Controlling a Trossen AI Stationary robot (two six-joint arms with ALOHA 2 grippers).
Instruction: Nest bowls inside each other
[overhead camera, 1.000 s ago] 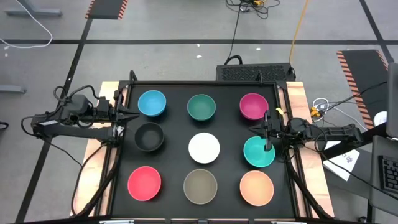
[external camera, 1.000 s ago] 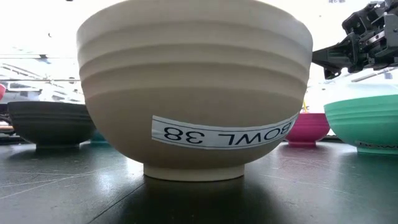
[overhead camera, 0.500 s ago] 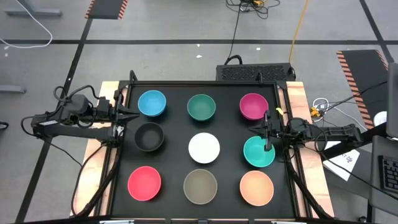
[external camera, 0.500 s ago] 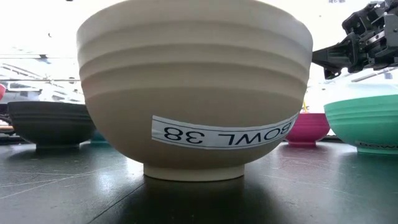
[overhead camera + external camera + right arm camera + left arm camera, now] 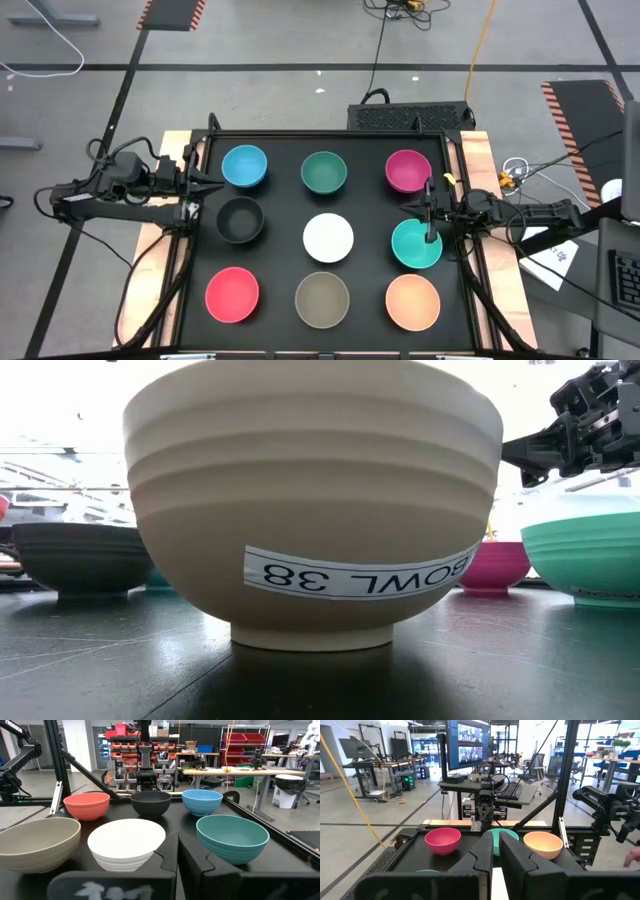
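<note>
Nine bowls (image 5: 328,238) standing singly in a three-by-three grid on the black bench (image 5: 275,235) — none nested yet — right claw (image 5: 430,213) together above the teal bowl (image 5: 415,245), left claw (image 5: 205,186) nearly together at the bench's left edge, presumably waiting.

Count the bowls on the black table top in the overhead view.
9, in three rows, none nested. Far row: light blue bowl, dark green bowl, magenta bowl. Middle: black bowl, white bowl, teal bowl. Near: red-pink bowl, olive-grey bowl, peach-orange bowl.

Black table (image 5: 280,215) w/ nine bowls (image 5: 328,238) (3x3 grid, none nested)
</note>
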